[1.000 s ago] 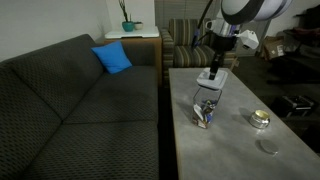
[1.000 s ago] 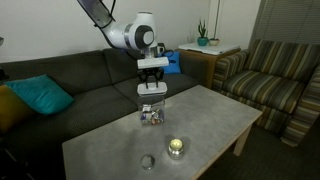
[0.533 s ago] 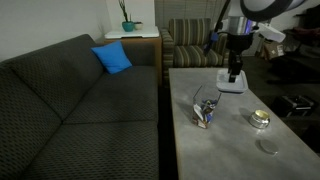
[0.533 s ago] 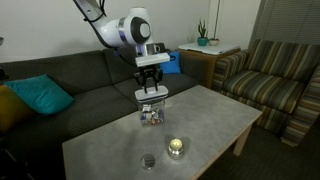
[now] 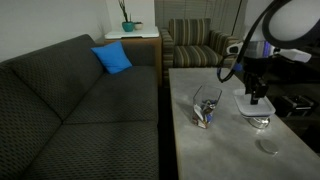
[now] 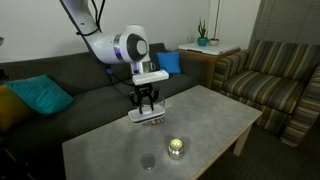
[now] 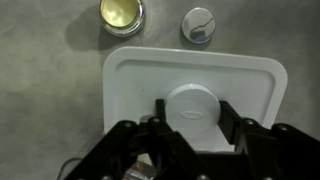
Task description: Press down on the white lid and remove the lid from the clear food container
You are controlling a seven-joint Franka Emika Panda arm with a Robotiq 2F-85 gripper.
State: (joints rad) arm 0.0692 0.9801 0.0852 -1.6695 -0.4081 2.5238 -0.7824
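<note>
- Big change from a second ago: the lid [image 5: 249, 104] had left the container [image 5: 207, 106] and swung out above the table beside the tin [image 5: 260, 122]. The box stood open!
- And the gripper [image 7: 193, 112]?
- Its fingers [image 7: 229, 112] were pinched on the round knob at the lid's middle.
- Anything hard to see?
- The lid's near edge vanished behind the gripper in the wrist view, but the outside views showed it was well above the table [image 5: 230, 150].
- How did it lie?
- Flat, face up, its visible long side running across the wrist view. The tin and the grey disc [image 7: 200, 22] showed just past its far edge.
</note>
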